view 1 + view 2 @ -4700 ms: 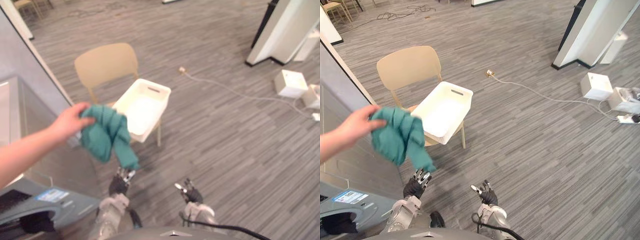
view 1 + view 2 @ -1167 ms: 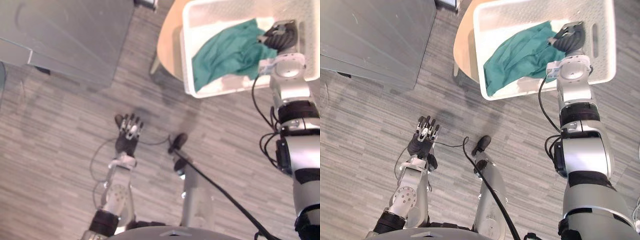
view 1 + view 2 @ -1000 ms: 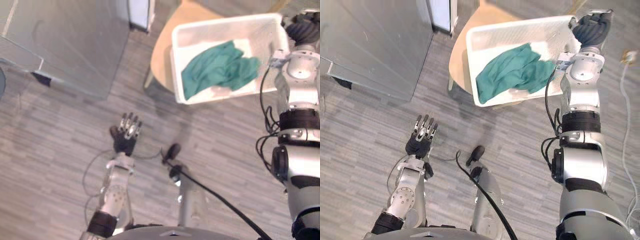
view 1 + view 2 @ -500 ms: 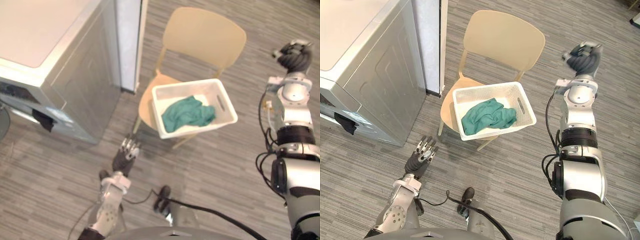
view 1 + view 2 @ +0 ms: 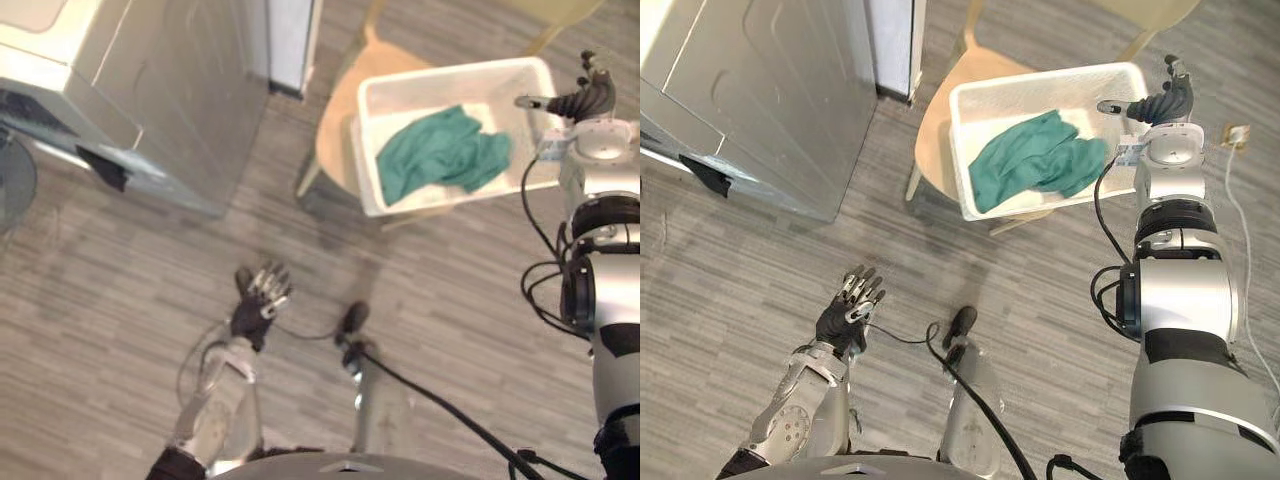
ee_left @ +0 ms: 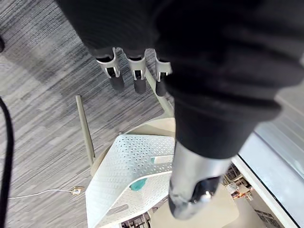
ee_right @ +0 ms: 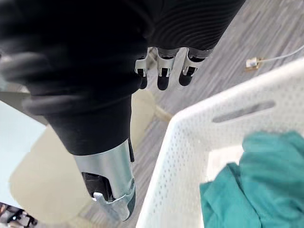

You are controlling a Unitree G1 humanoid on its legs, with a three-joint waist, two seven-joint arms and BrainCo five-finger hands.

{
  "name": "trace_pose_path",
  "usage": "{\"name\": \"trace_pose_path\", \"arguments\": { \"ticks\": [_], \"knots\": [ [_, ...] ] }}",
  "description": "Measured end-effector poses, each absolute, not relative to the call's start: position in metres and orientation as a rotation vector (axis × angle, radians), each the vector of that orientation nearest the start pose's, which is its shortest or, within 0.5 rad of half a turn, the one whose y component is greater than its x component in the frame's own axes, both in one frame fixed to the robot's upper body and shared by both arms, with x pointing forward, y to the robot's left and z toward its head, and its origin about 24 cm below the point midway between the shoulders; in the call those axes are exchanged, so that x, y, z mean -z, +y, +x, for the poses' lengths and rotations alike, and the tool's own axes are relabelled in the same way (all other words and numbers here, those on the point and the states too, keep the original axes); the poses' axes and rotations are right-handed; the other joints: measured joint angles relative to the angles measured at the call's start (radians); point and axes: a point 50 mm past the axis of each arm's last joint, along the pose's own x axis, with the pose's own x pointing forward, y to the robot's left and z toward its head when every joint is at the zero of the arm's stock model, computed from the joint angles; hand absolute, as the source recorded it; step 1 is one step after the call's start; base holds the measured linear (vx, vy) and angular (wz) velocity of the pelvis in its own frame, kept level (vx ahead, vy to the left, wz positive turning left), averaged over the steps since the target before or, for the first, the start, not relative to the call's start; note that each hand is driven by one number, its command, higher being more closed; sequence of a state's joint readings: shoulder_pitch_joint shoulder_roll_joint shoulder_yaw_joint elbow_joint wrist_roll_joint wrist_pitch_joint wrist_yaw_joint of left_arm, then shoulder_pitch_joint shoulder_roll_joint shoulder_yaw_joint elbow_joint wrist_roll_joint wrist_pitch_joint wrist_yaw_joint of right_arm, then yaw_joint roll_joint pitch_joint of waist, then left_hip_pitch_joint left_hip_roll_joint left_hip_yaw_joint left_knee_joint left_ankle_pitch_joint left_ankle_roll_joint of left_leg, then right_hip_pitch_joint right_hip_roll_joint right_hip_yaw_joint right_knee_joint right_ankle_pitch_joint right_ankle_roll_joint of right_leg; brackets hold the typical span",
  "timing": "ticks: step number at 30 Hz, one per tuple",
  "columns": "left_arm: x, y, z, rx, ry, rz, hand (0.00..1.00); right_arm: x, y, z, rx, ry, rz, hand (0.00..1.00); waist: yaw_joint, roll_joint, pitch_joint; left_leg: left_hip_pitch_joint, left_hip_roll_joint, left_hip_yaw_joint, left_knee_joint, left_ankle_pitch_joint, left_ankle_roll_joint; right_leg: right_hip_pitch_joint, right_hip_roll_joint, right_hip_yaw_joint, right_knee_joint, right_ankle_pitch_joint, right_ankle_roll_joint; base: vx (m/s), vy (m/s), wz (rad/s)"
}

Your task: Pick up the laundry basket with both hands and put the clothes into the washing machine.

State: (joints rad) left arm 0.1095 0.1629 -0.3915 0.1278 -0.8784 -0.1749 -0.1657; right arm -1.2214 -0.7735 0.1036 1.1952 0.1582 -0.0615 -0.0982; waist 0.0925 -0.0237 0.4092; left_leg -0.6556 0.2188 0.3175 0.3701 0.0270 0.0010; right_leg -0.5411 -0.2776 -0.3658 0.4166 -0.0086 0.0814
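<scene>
A white perforated laundry basket [image 5: 1060, 92] sits on the seat of a tan chair [image 5: 930, 140]. A teal cloth [image 5: 1030, 160] lies bunched inside it. My right hand [image 5: 1160, 100] hovers at the basket's right end, open, with fingers spread and holding nothing. In the right wrist view its straight fingers [image 7: 164, 71] point past the basket's rim [image 7: 180, 156] and the teal cloth [image 7: 256, 180]. My left hand [image 5: 850, 305] is open low over the floor, well short of the chair. The left wrist view shows its fingers [image 6: 135, 78] straight, with the basket [image 6: 123, 161] beyond them.
A grey washing machine [image 5: 770, 100] stands at the upper left, close to the chair. A white cable with a plug [image 5: 1237, 135] lies on the wood-pattern floor right of the basket.
The camera has tilted down, shifting the whole scene. My right hand has come from off to the basket's right to its right end. My left hand stays open.
</scene>
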Motion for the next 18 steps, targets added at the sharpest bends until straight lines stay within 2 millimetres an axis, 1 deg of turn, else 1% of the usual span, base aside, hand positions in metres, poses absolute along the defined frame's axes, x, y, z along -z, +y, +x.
{"name": "trace_pose_path", "arguments": {
  "ticks": [1, 2, 3, 4, 5, 6, 7, 8, 9, 10, 11, 12, 13, 14, 15, 16, 17, 18],
  "knots": [
    [0.005, 0.104, 0.211, 0.31, 0.176, -0.726, 0.0, -0.268, -0.331, 0.383, 0.486, -0.167, -0.415, 0.0, 0.004, 0.002, 0.004, 0.0, 0.001, -0.001, -0.002, -0.003, 0.002, -0.009, -0.003, -0.005, 0.005, 0.009, -0.012, 0.08, 0.047, -0.05],
    [0.006, 0.106, 0.211, 0.31, 0.177, -0.718, 0.0, -0.269, -0.325, 0.386, 0.453, -0.163, -0.439, 0.0, 0.006, 0.021, 0.019, 0.012, 0.006, -0.01, -0.012, -0.007, 0.004, -0.029, -0.012, -0.017, 0.04, 0.016, -0.083, 0.1, 0.007, -0.05],
    [0.005, 0.106, 0.212, 0.309, 0.174, -0.72, 0.0, -0.266, -0.324, 0.387, 0.442, -0.15, -0.458, 0.0, 0.004, 0.041, 0.032, 0.036, 0.008, -0.015, -0.026, -0.008, 0.005, -0.023, -0.007, -0.032, 0.007, -0.013, -0.083, 0.1, -0.016, 0.0],
    [0.005, 0.105, 0.212, 0.307, 0.17, -0.723, 0.0, -0.263, -0.324, 0.387, 0.438, -0.133, -0.476, 0.0, -0.001, 0.048, 0.036, 0.048, 0.008, -0.016, -0.027, -0.01, 0.005, -0.019, 0.001, -0.025, -0.05, -0.017, -0.08, 0.11, -0.067, 0.13],
    [0.004, 0.105, 0.213, 0.308, 0.164, -0.723, 0.0, -0.259, -0.323, 0.387, 0.428, -0.12, -0.508, 0.0, -0.014, 0.048, 0.036, 0.048, 0.007, -0.019, -0.007, -0.022, -0.001, -0.016, 0.009, -0.011, -0.105, -0.014, -0.076, 0.12, -0.14, 0.36],
    [0.001, 0.102, 0.217, 0.317, 0.153, -0.728, 0.0, -0.253, -0.328, 0.384, 0.42, -0.108, -0.548, 0.0, -0.035, 0.056, 0.045, 0.037, 0.009, -0.046, 0.055, -0.048, -0.001, 0.002, 0.029, 0.042, -0.108, 0.029, -0.057, 0.15, -0.215, 0.49],
    [-0.002, 0.1, 0.219, 0.318, 0.14, -0.739, 0.0, -0.247, -0.33, 0.381, 0.411, -0.107, -0.564, 0.0, -0.047, 0.067, 0.053, 0.031, 0.023, -0.056, 0.095, -0.065, 0.004, 0.014, 0.037, 0.047, -0.079, 0.052, -0.051, 0.14, -0.213, 0.49],
    [-0.006, 0.098, 0.223, 0.306, 0.111, -0.752, 0.0, -0.235, -0.326, 0.38, 0.377, -0.105, -0.586, 0.0, -0.057, 0.072, 0.064, 0.027, 0.058, -0.054, 0.155, -0.085, 0.011, 0.019, 0.034, 0.02, -0.013, 0.024, -0.034, 0.15, -0.213, 0.32],
    [-0.012, 0.098, 0.228, 0.281, 0.074, -0.772, 0.0, -0.217, -0.318, 0.379, 0.323, -0.079, -0.613, 0.0, -0.065, 0.068, 0.074, -0.007, 0.107, -0.028, 0.271, -0.069, 0.051, 0.015, 0.041, 0.006, 0.077, -0.042, -0.03, 0.14, -0.265, 0.27],
    [-0.017, 0.096, 0.232, 0.265, 0.047, -0.794, 0.0, -0.201, -0.313, 0.38, 0.302, -0.034, -0.638, 0.0, -0.064, 0.061, 0.08, -0.055, 0.149, -0.029, 0.384, -0.045, 0.112, 0.004, 0.043, -0.004, 0.166, -0.106, -0.037, 0.12, -0.274, 0.2],
    [-0.019, 0.097, 0.234, 0.253, 0.032, -0.804, 0.0, -0.197, -0.308, 0.381, 0.284, -0.027, -0.651, 0.0, -0.062, 0.06, 0.081, -0.074, 0.158, -0.049, 0.415, -0.042, 0.112, -0.004, 0.046, -0.008, 0.199, -0.133, -0.045, 0.09, -0.278, 0.22],
    [-0.025, 0.098, 0.237, 0.242, 0.0, -0.816, 0.0, -0.196, -0.298, 0.385, 0.256, -0.037, -0.646, 0.0, -0.064, 0.053, 0.083, -0.104, 0.163, -0.102, 0.429, -0.035, 0.1, -0.022, 0.049, -0.017, 0.249, -0.175, -0.06, 0.09, -0.212, 0.29],
    [-0.031, 0.098, 0.241, 0.241, -0.028, -0.824, 0.0, -0.196, -0.29, 0.388, 0.238, -0.055, -0.63, 0.0, -0.064, 0.049, 0.085, -0.123, 0.177, -0.114, 0.392, -0.019, 0.077, -0.038, 0.054, -0.047, 0.26, -0.194, -0.077, 0.1, -0.207, 0.4],
    [-0.033, 0.099, 0.243, 0.242, -0.036, -0.823, 0.0, -0.196, -0.286, 0.389, 0.232, -0.06, -0.621, 0.0, -0.064, 0.044, 0.088, -0.122, 0.178, -0.111, 0.355, -0.011, 0.065, -0.047, 0.056, -0.06, 0.26, -0.198, -0.083, 0.09, -0.22, 0.52],
    [-0.036, 0.1, 0.247, 0.239, -0.047, -0.825, 0.0, -0.196, -0.283, 0.391, 0.233, -0.064, -0.583, 0.0, -0.062, 0.023, 0.099, -0.087, 0.171, -0.069, 0.247, 0.009, 0.035, -0.062, 0.055, -0.066, 0.259, -0.201, -0.09, 0.07, -0.263, 0.6],
    [-0.036, 0.101, 0.248, 0.221, -0.044, -0.829, 0.0, -0.194, -0.283, 0.393, 0.243, -0.04, -0.56, 0.0, -0.062, 0.016, 0.103, -0.046, 0.15, -0.034, 0.123, 0.048, -0.021, -0.077, 0.054, -0.065, 0.256, -0.196, -0.099, 0.07, -0.255, 0.56],
    [-0.035, 0.102, 0.247, 0.216, -0.04, -0.831, 0.0, -0.194, -0.285, 0.394, 0.252, -0.025, -0.547, 0.0, -0.058, 0.014, 0.104, -0.021, 0.141, -0.017, 0.061, 0.068, -0.047, -0.084, 0.054, -0.065, 0.255, -0.194, -0.102, 0.07, -0.213, 0.38],
    [-0.034, 0.101, 0.247, 0.21, -0.031, -0.833, 0.0, -0.193, -0.287, 0.395, 0.271, -0.01, -0.51, 0.0, -0.049, 0.012, 0.106, 0.025, 0.127, 0.013, -0.034, 0.106, -0.077, -0.092, 0.054, -0.056, 0.255, -0.192, -0.106, 0.06, -0.116, 0.12]
  ]
}}
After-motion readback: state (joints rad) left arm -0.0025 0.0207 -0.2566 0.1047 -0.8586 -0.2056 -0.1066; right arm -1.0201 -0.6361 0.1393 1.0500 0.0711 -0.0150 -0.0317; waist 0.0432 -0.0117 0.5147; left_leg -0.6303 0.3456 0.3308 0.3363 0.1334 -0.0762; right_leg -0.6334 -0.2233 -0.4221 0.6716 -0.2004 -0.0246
